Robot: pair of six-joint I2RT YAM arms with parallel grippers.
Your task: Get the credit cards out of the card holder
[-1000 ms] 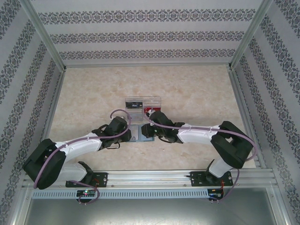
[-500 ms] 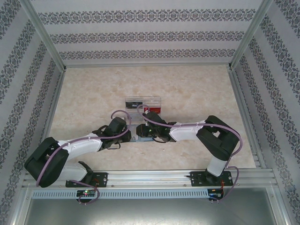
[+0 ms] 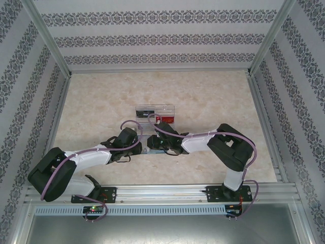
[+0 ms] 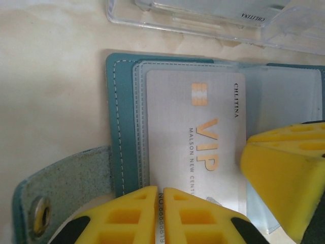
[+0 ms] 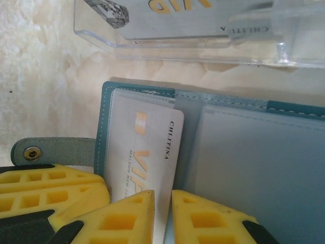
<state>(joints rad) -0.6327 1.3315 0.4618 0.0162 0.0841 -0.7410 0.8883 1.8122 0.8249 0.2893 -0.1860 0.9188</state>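
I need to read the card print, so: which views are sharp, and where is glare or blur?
Left wrist view: card print in the card holder sharp, yellow fingers near the lens soft. Right wrist view: card readable, clear tray glinting with reflections. Top view: even light, no hard shadows, print too small.

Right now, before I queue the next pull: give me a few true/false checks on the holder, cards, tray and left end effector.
1. The card holder lies open on the table. True.
2. A silver VIP card lies on its inner panel. True.
3. The clear tray is empty. False: a second card is in it.
4. The snap strap is fastened. False: it lies loose beside the holder.
5. The left end effector has its jaws wide apart. False: they are nearly together.
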